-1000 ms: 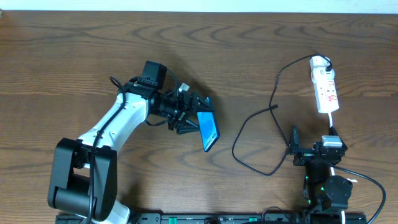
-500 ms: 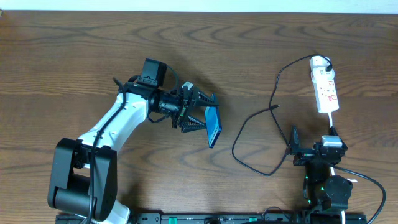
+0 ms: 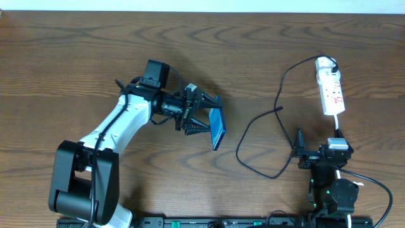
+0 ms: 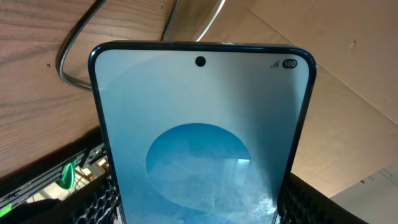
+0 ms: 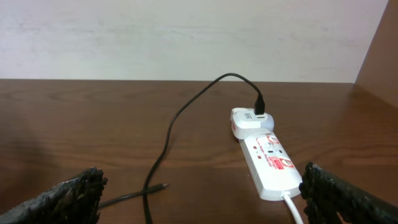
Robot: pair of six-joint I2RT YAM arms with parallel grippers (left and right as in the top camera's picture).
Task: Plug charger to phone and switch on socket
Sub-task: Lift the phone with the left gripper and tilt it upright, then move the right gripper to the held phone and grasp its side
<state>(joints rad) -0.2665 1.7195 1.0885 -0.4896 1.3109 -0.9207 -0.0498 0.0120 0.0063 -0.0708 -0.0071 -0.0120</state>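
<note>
The left pincer [image 3: 204,118] grips the phone [image 3: 217,128] by its lower sides near the middle of the bench [image 3: 76,57], the screen tilted. The socket [image 3: 331,92] lies at 2 o'clock from the phone, well apart. The charger [image 5: 169,134] has its white head plugged in at the socket's 12 o'clock end, and its loose tip lies between phone and socket. The right pincer [image 5: 202,174] stands wide open and empty at the socket's 6 o'clock.
</note>
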